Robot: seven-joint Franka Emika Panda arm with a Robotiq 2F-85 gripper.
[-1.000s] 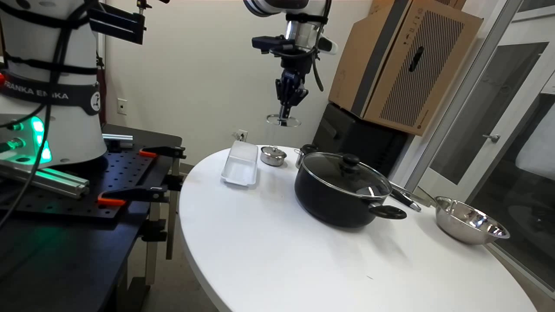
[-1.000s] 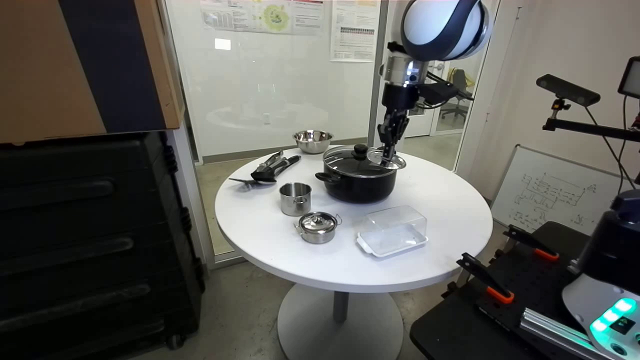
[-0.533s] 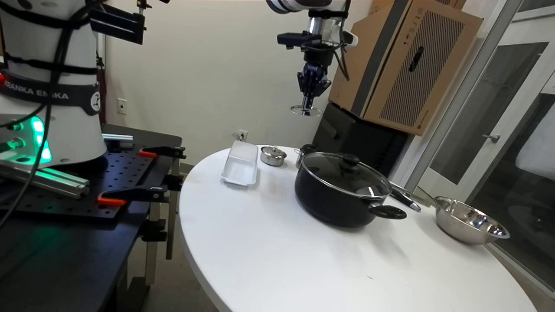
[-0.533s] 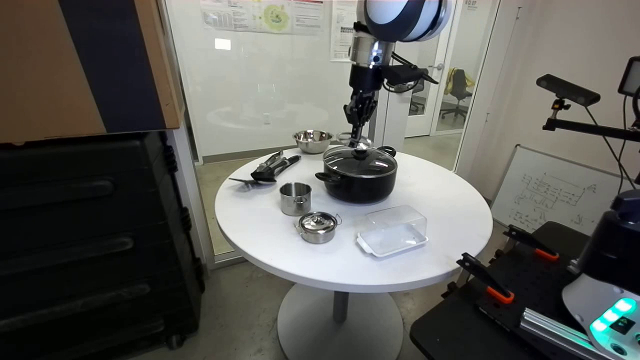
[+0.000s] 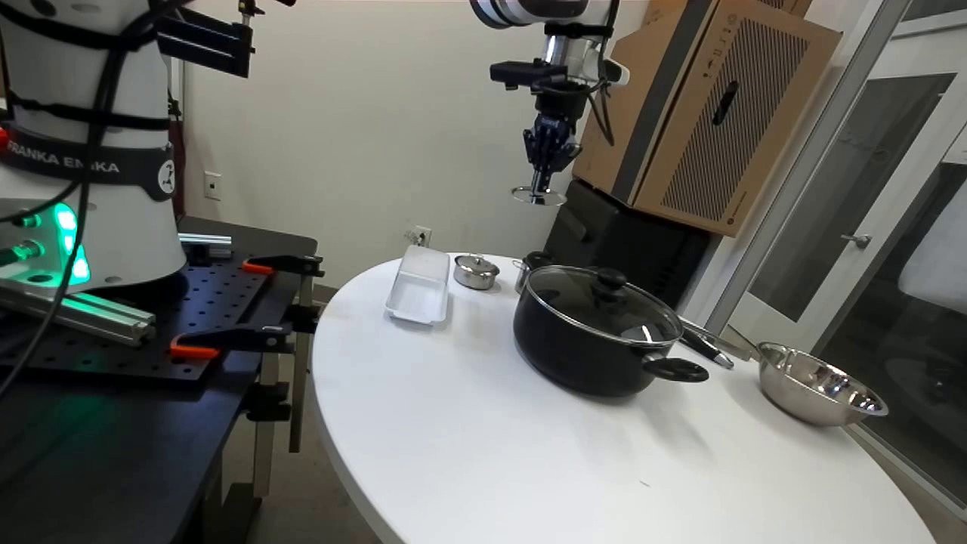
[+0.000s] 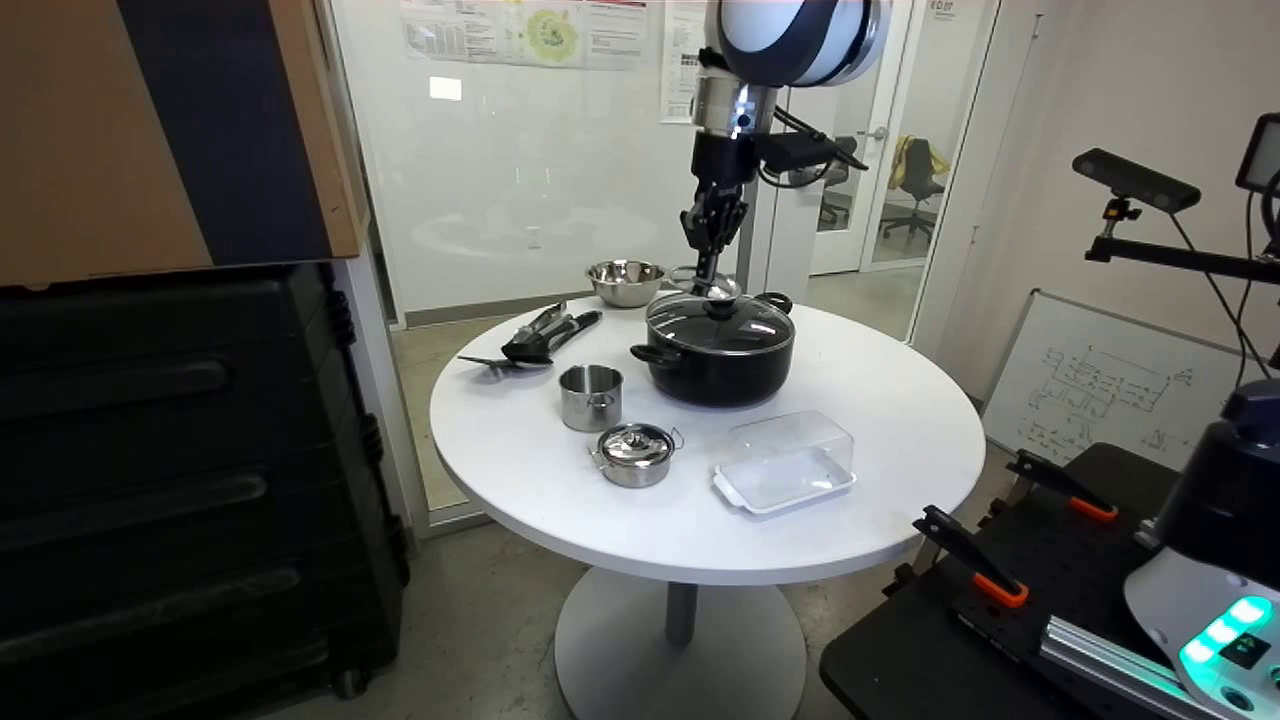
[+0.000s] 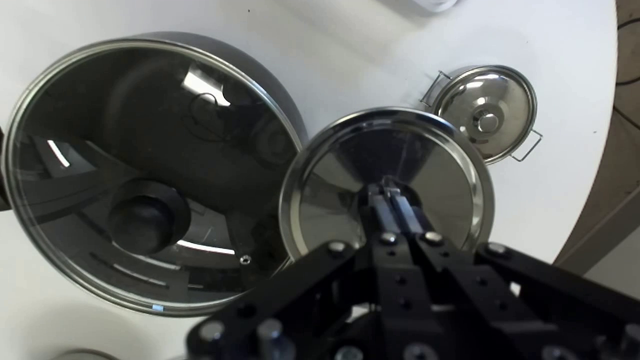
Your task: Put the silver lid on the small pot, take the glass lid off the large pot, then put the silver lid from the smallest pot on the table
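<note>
Likely step one: the hand [image 7: 384, 188] grasps the silver lid [image 7: 386, 152] above the bench [image 6: 895, 400]. Next, presumably, lower it onto the open small pot [image 6: 590, 402], eight o'clock from the large pot [image 6: 716, 379] in an exterior view.

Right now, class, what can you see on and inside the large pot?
The glass lid, knob up, covers the large pot. Through it the wrist view shows mostly darkness and reflections; whether anything lies inside cannot be told.

In an exterior view: glass lid [image 6: 725, 331] on large pot [image 6: 718, 378] | utensils [image 6: 533, 351] left of it | bowl [image 6: 626, 290] behind-left | container [image 6: 786, 480] front-right
</note>
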